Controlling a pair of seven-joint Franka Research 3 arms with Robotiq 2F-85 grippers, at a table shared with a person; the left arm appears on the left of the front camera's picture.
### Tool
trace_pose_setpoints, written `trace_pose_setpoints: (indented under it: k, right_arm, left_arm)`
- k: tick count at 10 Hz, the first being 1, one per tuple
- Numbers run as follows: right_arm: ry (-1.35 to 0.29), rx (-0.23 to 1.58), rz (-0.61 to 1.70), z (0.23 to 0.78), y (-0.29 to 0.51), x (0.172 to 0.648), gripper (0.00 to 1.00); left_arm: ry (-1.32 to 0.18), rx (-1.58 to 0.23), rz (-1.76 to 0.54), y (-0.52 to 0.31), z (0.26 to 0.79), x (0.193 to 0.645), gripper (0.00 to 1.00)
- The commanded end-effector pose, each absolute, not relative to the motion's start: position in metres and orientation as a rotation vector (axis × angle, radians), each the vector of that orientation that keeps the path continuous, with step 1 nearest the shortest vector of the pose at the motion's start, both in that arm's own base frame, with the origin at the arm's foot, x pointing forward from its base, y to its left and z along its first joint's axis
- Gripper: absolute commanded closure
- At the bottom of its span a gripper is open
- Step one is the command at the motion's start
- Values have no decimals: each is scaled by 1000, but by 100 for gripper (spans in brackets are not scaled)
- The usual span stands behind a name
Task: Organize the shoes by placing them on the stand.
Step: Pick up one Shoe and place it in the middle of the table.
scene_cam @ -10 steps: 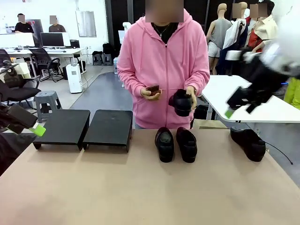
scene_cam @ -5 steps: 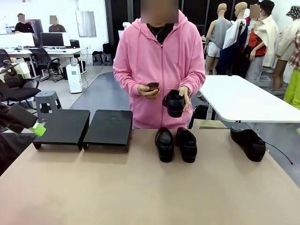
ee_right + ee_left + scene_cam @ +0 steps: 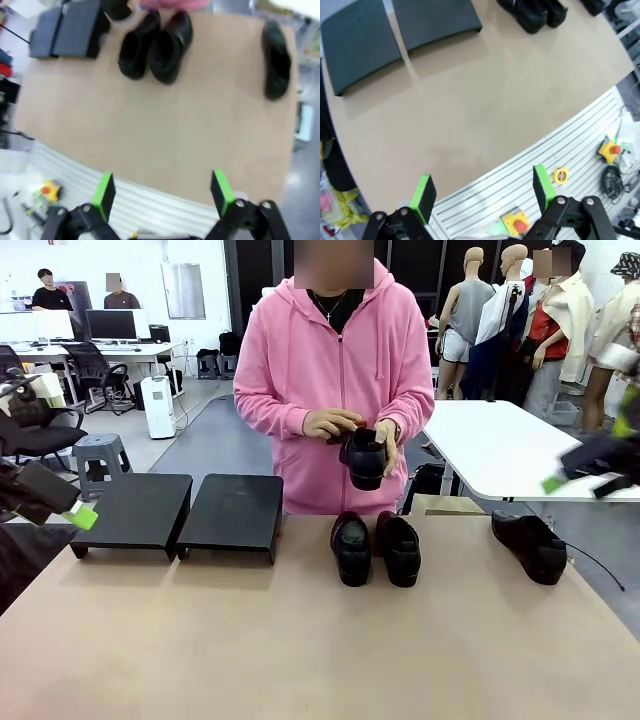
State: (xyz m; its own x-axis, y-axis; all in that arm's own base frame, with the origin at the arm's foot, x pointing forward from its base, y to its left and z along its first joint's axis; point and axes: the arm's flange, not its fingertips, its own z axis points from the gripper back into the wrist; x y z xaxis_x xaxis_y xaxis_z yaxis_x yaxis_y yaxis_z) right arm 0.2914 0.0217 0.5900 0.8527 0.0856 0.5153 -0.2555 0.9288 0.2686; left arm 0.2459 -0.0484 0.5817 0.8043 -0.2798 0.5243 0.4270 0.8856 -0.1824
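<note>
Two black glossy shoes [image 3: 351, 547] [image 3: 399, 547] stand side by side mid-table, toes away from me, also in the right wrist view [image 3: 135, 47] [image 3: 170, 47]. Another shoe [image 3: 530, 543] [image 3: 276, 60] lies at the far right. A person in a pink hoodie holds a further shoe [image 3: 365, 455] in one hand and a brush in the other above the table. The stand's two black platforms [image 3: 135, 508] [image 3: 235, 510] sit bare at the far left [image 3: 357, 45]. My left gripper [image 3: 75, 508] [image 3: 482, 192] hovers open off the table's left edge. My right gripper [image 3: 590, 460] [image 3: 162, 192], blurred, is open high at the right.
The tan tabletop [image 3: 300, 640] has free room in front of the shoes and stand. A white table [image 3: 520, 455] stands behind at the right. A slatted base with cables and small yellow devices [image 3: 610, 150] lies below the table's near edge.
My right arm swung out of the front view and shows again lower at the right edge. The person brought the brush onto the held shoe. My left arm has not moved.
</note>
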Motion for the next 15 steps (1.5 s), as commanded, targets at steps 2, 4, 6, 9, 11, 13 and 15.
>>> trace_pose_setpoints:
  k: [2, 4, 6, 9, 11, 13, 15]
  right_arm:
    - [-491, 254, 225, 603, 116, 396, 0]
    - [-489, 239, 262, 600, 121, 406, 0]
    - [-485, 247, 295, 602, 77, 366, 0]
    - [-464, 309, 262, 598, -3, 270, 0]
    - [-472, 350, 211, 582, -24, 249, 0]
    - [-436, 342, 246, 578, -18, 268, 0]
    - [-405, 288, 327, 587, 14, 305, 0]
  left_arm:
    - [-518, -320, -384, -49, 581, 248, 0]
    - [-518, -320, -384, -49, 581, 248, 0]
    - [-518, -320, -384, -49, 581, 248, 0]
    - [-518, -320, -384, -49, 581, 248, 0]
    - [-518, -320, -384, -49, 581, 248, 0]
    - [-518, -320, -384, -49, 581, 248, 0]
    - [-518, -320, -384, -49, 581, 248, 0]
